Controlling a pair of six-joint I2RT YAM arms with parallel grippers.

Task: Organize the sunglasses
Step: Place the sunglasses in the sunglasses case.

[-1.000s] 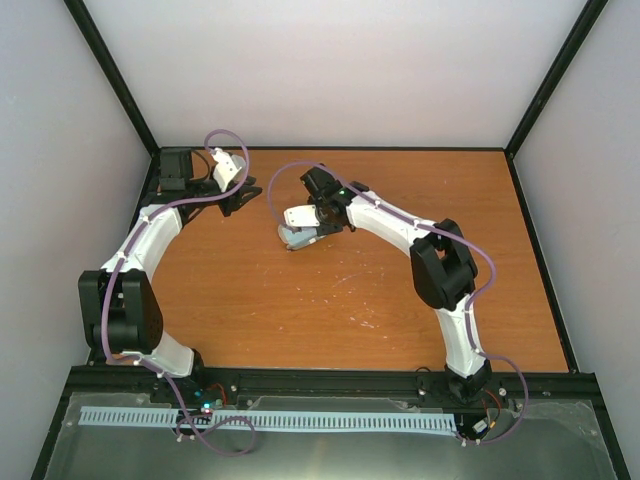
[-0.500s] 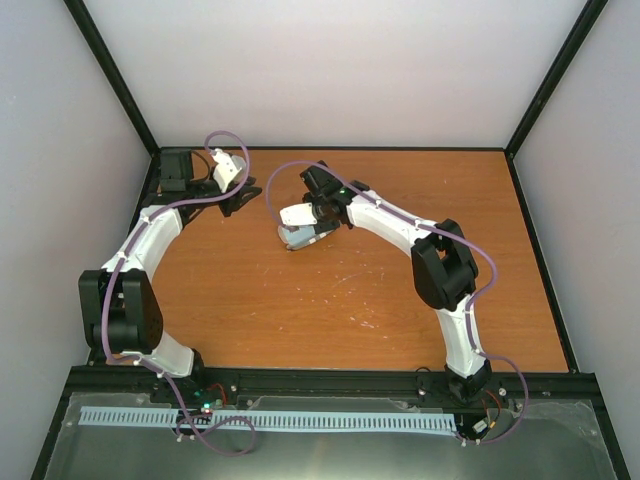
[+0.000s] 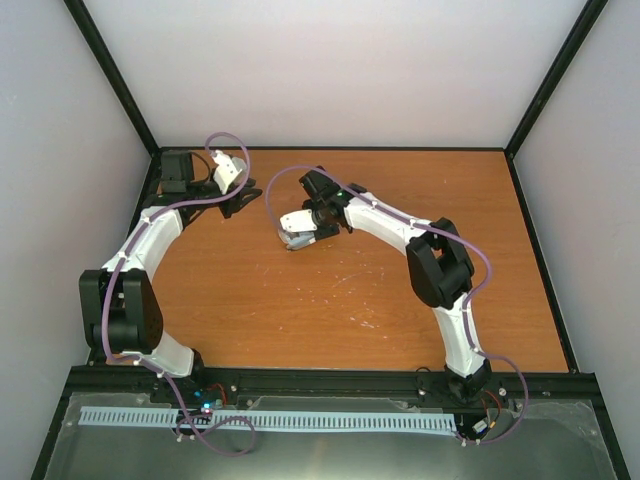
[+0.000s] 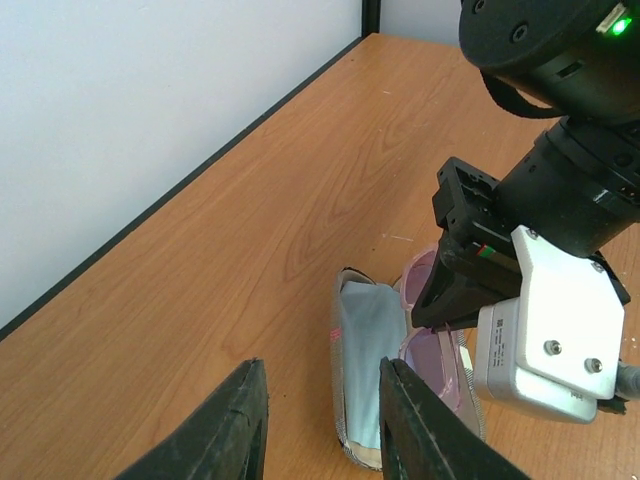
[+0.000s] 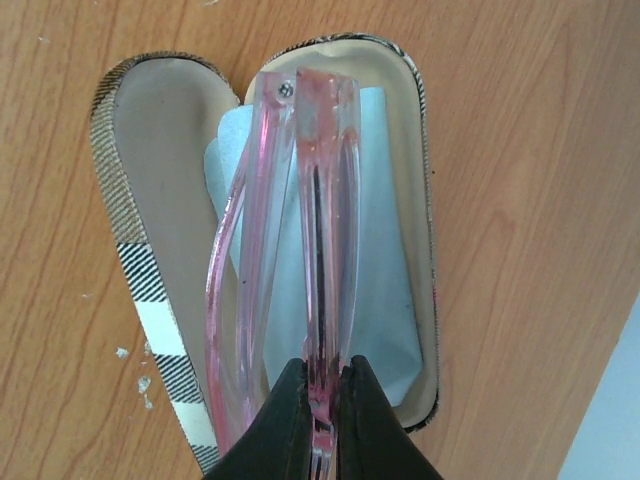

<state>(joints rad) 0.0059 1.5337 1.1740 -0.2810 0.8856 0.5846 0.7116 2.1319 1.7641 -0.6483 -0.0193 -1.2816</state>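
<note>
The right gripper (image 5: 321,395) pinched the folded sunglasses (image 5: 325,160) tight, over the open case (image 5: 150,140) with a blue cloth (image 5: 385,260) inside. The left gripper (image 4: 322,415) stood parted, holding nothing.

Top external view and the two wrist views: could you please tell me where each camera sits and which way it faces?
Top external: above and behind the bases, facing down on the table; the left arm and right arm show.
Left wrist: low over the table's far left, facing the case; the open left gripper shows.
Right wrist: above the case, facing down; the right gripper pinches the sunglasses.
Shared: both wrist views show the case, cloth and sunglasses.
</note>
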